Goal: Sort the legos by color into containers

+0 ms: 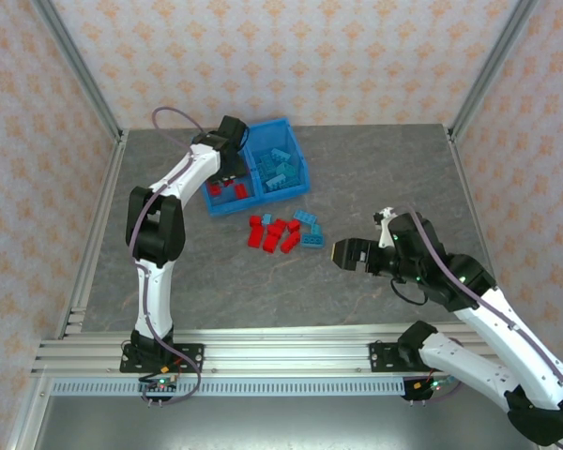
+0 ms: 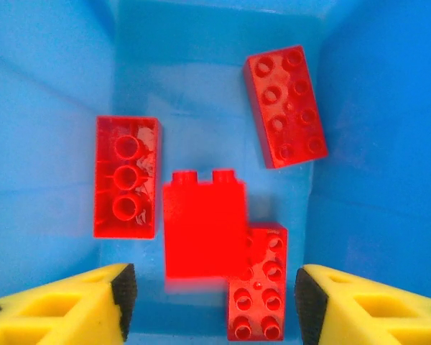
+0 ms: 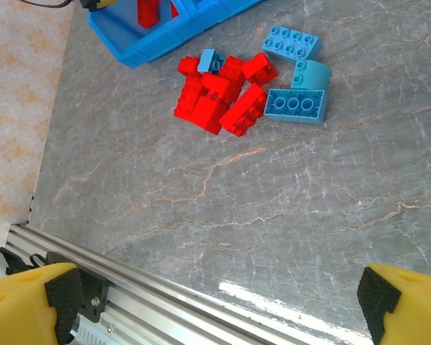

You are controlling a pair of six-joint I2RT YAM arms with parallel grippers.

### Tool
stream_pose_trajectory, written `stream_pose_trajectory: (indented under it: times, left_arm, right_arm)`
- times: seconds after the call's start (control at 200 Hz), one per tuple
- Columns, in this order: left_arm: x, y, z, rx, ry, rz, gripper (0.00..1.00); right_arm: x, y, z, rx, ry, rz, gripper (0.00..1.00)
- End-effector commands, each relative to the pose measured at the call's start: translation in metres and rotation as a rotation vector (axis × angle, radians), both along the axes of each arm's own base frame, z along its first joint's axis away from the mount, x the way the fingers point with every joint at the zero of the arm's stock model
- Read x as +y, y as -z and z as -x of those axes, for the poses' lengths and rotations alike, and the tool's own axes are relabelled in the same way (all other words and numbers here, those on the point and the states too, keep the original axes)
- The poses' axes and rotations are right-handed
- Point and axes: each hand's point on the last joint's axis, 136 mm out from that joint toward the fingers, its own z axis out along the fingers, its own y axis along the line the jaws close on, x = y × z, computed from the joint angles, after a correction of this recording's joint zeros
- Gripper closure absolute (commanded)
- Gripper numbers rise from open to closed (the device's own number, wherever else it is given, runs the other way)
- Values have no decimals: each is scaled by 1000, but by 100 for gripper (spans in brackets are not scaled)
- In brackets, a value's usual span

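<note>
Red bricks (image 2: 205,230), three of them, lie on the floor of the bin's left compartment (image 2: 50,86), straight ahead of the left claw (image 2: 210,302). That claw hangs over them with its yellow fingers (image 2: 57,309) spread wide and nothing between the black pads. One more brick, just let go, is falling just beyond the fingertips, side-on with two studs showing, and overlaps one of them nearer the right finger. A second lies underside up toward the left finger, and the third lies farther ahead to the right, tilted.

From above, the bin (image 1: 263,200) also holds light blue bricks (image 1: 280,173) in its right compartment (image 1: 296,159), beside the one the left claw is over.

The right claw (image 1: 342,253) hovers over the grey table (image 1: 216,281), well apart from the bin, with its jaws released and empty. Ahead of it sits a loose red heap (image 3: 215,100) with one small blue piece (image 3: 212,61) on it. Three loose blue bricks (image 3: 294,104) lie touching the heap's right side. The bin stands beyond the heap, farther from this claw.
</note>
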Motion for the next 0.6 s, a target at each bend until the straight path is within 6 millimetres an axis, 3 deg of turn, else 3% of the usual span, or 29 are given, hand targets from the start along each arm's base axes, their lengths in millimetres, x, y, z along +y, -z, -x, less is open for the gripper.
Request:
stream_pose_trajectory:
  times: [0.0, 0.035, 0.08, 0.11, 0.13, 0.17, 0.3, 0.465, 0.596]
  left_arm:
    - [-6, -43, 11, -61, 34, 63, 31]
    - [-10, -50, 17, -74, 44, 85, 23]
    - [-14, -60, 25, -96, 59, 111, 19]
    - [-17, -62, 31, -99, 68, 119, 19]
    - [-19, -77, 38, -128, 80, 129, 19]
    - [-26, -86, 50, -145, 107, 137, 20]
    - [-64, -96, 97, -159, 226, 128, 25]
    - [-122, -61, 150, -88, 407, 86, 26]
    - [-142, -19, 164, -9, 488, 57, 29]
  right_arm:
    - [0, -1, -9, -17, 53, -23, 0]
    - [0, 0, -10, -17, 59, -24, 0]
    - [0, 1, -11, -14, 64, -24, 1]
    - [1, 3, -13, -13, 66, -23, 1]
    - [2, 4, -13, -10, 66, -23, 0]
    - [3, 6, -15, -7, 70, -22, 1]
    - [8, 12, -23, 7, 75, -17, 1]
    - [18, 18, -28, 35, 62, -27, 0]
    - [20, 24, -24, 64, 44, -18, 0]
